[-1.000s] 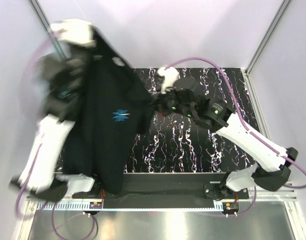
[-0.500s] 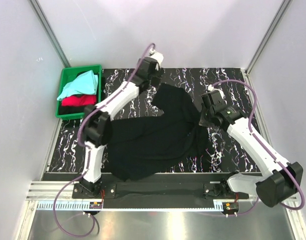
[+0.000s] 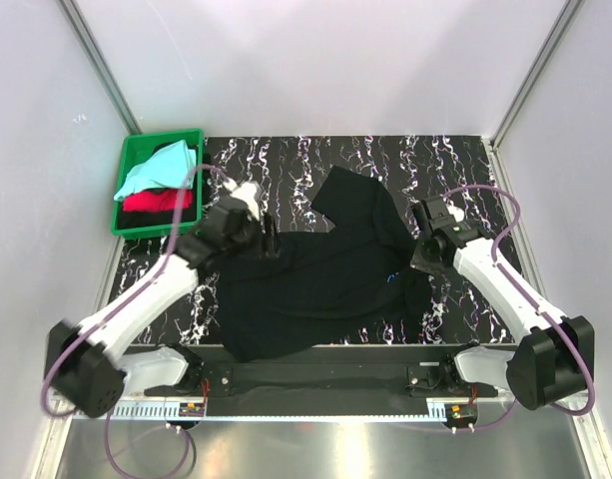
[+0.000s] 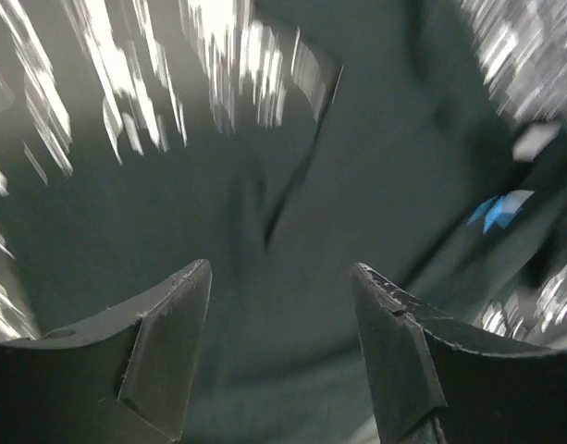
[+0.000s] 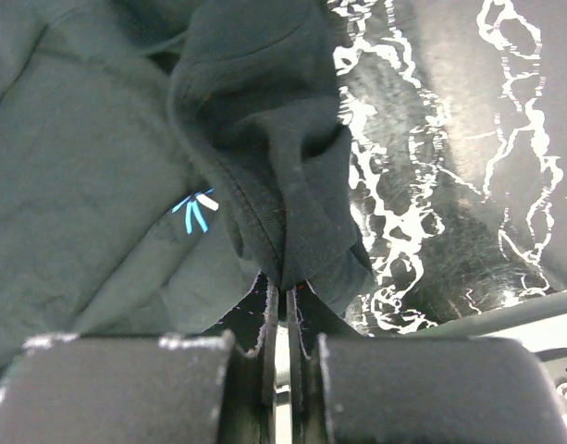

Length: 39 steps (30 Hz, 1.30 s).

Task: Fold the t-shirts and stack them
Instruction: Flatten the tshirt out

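The black t-shirt [image 3: 325, 284] lies loosely spread and creased on the tabletop, one sleeve pointing to the back [image 3: 350, 195]. My left gripper [image 3: 269, 239] hangs open well above its left part; in the blurred left wrist view the open gripper [image 4: 281, 277] has only black cloth [image 4: 357, 166] under it. My right gripper [image 3: 421, 261] is shut on the shirt's right edge; the right wrist view shows the gripper [image 5: 281, 289] pinching a bunched fold [image 5: 265, 139]. A small blue logo [image 5: 198, 209] shows on the shirt. The aqua t-shirt [image 3: 154, 170] and red t-shirt [image 3: 154, 201] lie in the crate.
A green plastic crate [image 3: 125, 168] stands at the back left corner of the black white-streaked tabletop [image 3: 445, 165]. Metal frame posts and white walls close in the sides. A rail [image 3: 325, 377] runs along the near edge between the arm bases.
The left arm swung the lifted shirt down over the table and let go, then drew back left with open jaws. The shirt now lies creased, its right edge held up. The right gripper shifted right, still holding the edge.
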Tool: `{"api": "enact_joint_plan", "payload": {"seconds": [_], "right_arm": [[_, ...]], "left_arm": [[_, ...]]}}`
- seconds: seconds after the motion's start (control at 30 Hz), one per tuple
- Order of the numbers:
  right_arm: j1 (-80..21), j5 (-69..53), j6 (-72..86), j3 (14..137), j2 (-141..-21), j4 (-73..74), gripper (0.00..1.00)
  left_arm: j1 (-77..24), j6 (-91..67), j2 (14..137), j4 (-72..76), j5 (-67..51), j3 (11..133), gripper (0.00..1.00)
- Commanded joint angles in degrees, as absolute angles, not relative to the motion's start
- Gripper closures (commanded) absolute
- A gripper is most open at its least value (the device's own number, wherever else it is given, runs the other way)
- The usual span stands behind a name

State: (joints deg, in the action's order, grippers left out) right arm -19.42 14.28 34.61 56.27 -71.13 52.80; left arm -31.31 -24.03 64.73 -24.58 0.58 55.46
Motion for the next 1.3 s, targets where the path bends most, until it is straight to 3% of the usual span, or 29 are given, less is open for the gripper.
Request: {"api": "enact_joint_plan", "payload": {"seconds": [0.0, 0.1, 0.13, 0.4, 0.7, 0.8, 0.83, 0.87, 0.97, 1.07, 1.17, 1.27], "right_arm": [[-17.76, 16.00, 34.64, 57.74, -69.96, 52.30, 0.97], [-17.67, 15.91, 34.19, 58.53, -70.48, 51.51, 0.97], [-17.58, 15.65, 34.19, 58.80, -71.01, 51.24, 0.97], [-15.39, 9.85, 31.30, 66.42, -79.00, 44.22, 0.96], [-6.87, 3.70, 27.25, 86.63, -100.62, 43.85, 0.93], [-3.61, 2.55, 25.15, 91.82, -105.11, 47.09, 0.68], [-2.99, 2.98, 24.27, 92.72, -106.25, 47.98, 0.55], [-2.03, 3.86, 23.47, 93.25, -106.43, 48.86, 0.36], [-1.06, 6.76, 19.87, 92.20, -104.77, 50.36, 0.17], [-1.05, 3.19, 20.73, 87.38, -99.51, 49.93, 0.15], [-1.58, -11.04, 24.25, 76.85, -91.87, 45.55, 0.10], [-5.17, -15.47, 29.86, 66.56, -85.01, 39.13, 0.07]], "left_arm": [[-31.38, -30.40, 69.77, -25.84, -6.94, 50.28, 0.34], [-31.29, -32.95, 77.94, -26.45, -7.13, 51.15, 0.36], [-31.29, -34.26, 79.87, -27.15, -3.55, 52.02, 0.42], [-28.48, -34.28, 102.26, -27.60, 6.85, 61.51, 0.41], [-17.14, -26.46, 122.07, -31.88, 1.24, 88.65, 0.41], [-16.70, -25.05, 120.51, -33.75, 1.85, 92.81, 0.37], [-16.87, -24.96, 117.45, -33.75, 0.89, 91.59, 0.36], [-16.96, -24.61, 115.77, -33.75, 0.53, 90.54, 0.35], [-17.58, -24.35, 107.10, -34.19, 0.62, 84.31, 0.32], [-19.16, -23.73, 97.52, -34.19, 0.70, 76.75, 0.30], [-21.00, -24.16, 91.43, -34.19, 0.79, 69.63, 0.29], [-21.18, -24.87, 86.84, -34.19, 0.35, 64.26, 0.30]]}}
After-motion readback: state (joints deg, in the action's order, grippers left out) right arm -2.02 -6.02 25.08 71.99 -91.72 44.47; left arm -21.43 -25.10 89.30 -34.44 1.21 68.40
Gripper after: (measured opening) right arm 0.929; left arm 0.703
